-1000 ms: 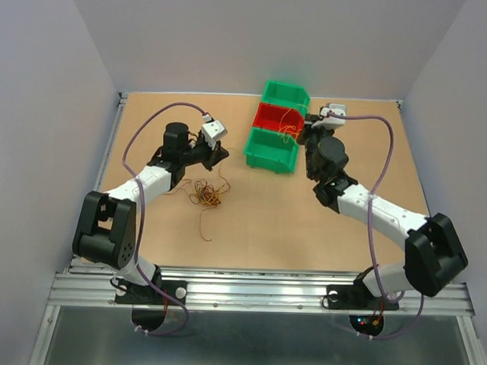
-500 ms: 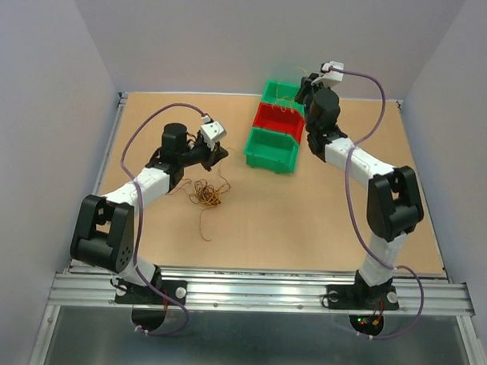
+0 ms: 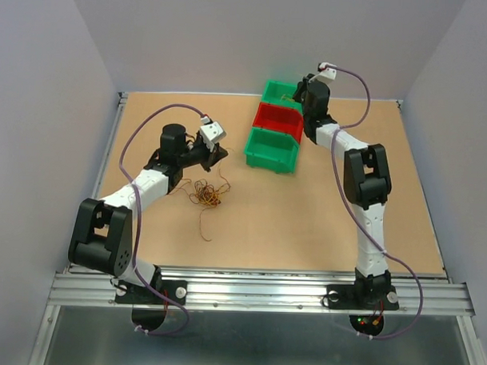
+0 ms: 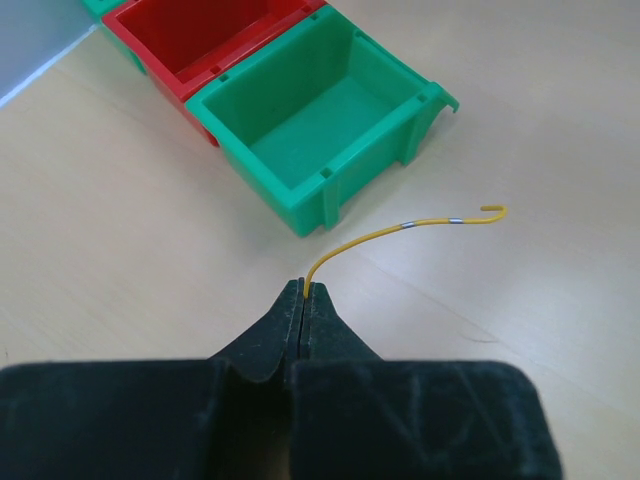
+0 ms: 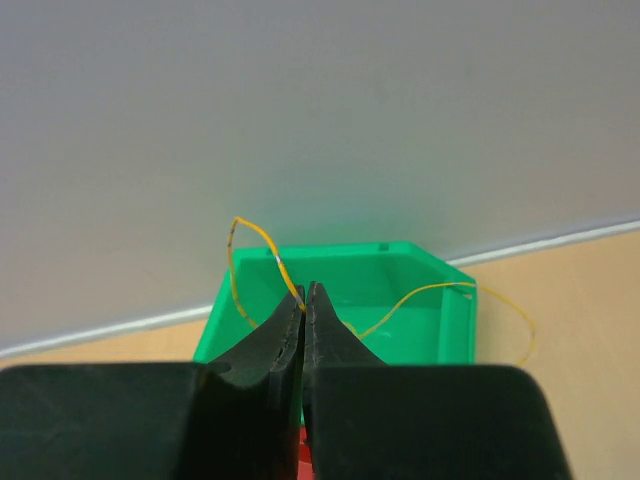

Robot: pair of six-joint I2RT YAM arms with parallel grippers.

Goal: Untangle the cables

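Top view: tan table (image 3: 266, 231), grey walls on three sides. A tangle (image 3: 207, 193) of brown and orange cables is lying on the table left of centre, with one strand trailing toward the near edge. The left gripper (image 3: 218, 155) is hovering just beyond the tangle. Three bins are sitting in a row at far centre: near green bin (image 3: 270, 150), red bin (image 3: 279, 120), far green bin (image 3: 277, 91). The right gripper (image 3: 299, 94) is reaching over the far green bin, with its arm stretched out long.

Left wrist view: the fingers are pressing together and pinching one end of a yellow cable (image 4: 380, 232). The cable is arcing up and to the right above the table, ending in a small hook, near the near green bin's corner.

Right wrist view: the fingers are clenching a second cable (image 5: 250, 240), also yellow. It is looping out on both sides over the far green bin, and the right loop is passing beyond the bin's rim. The grey wall is filling the background.
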